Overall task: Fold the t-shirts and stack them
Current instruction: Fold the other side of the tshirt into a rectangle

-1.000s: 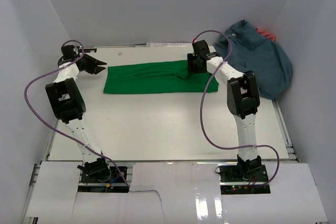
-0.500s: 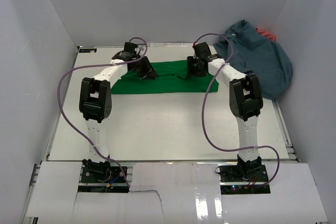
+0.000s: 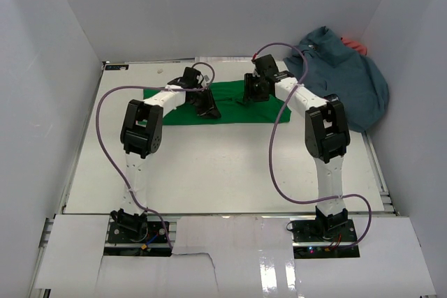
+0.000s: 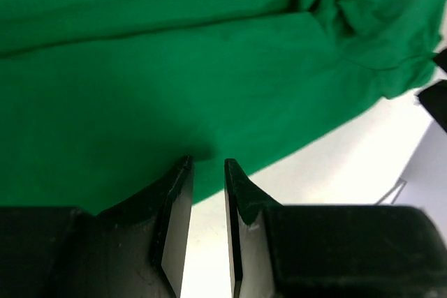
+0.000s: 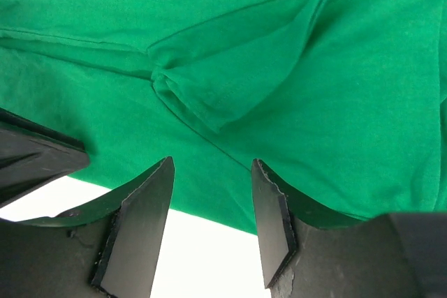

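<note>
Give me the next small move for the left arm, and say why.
Probably dip the left gripper and pinch the near edge of the green shirt: its jaws stand slightly apart right at that edge, holding nothing. The right gripper hangs open over the middle of the shirt, so both could then lift together.

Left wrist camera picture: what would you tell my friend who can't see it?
A green t-shirt lies wrinkled across most of the view, bunched at upper right. The left claw, two black fingers slightly apart, points at its edge, with white table beside.
</note>
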Controlling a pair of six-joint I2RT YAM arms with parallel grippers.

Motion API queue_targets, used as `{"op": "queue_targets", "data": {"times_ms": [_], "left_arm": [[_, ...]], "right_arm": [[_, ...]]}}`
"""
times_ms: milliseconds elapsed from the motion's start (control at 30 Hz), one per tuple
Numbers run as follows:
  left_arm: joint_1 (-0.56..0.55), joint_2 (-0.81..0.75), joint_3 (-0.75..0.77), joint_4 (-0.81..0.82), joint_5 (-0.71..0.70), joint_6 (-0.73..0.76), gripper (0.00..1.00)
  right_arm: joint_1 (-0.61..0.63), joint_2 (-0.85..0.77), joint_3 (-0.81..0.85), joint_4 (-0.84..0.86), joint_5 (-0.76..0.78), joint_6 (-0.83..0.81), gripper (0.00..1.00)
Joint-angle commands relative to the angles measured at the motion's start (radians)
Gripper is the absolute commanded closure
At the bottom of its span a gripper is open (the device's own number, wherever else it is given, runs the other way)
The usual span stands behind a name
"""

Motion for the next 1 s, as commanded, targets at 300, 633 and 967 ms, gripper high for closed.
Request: {"op": "queue_targets", "data": {"times_ms": [300,633,967], "left_arm": [[-0.041,0.039,0.150,-0.031,-0.058,0.051,0.66],[-0.059,0.062,0.156,-0.044,-0.057,0.056,0.66],[-0.082,0.067,0.023,0.004,-0.066,0.041,0.66]], "right_arm": [[0.054,0.068,0.109,-0.071,0.192,-0.062,0.46],[0.054,0.120,0.141,-0.036,0.101,-0.020,0.46],[0.053,0.143,0.158,0.006,0.062,0.021,0.46]]}}
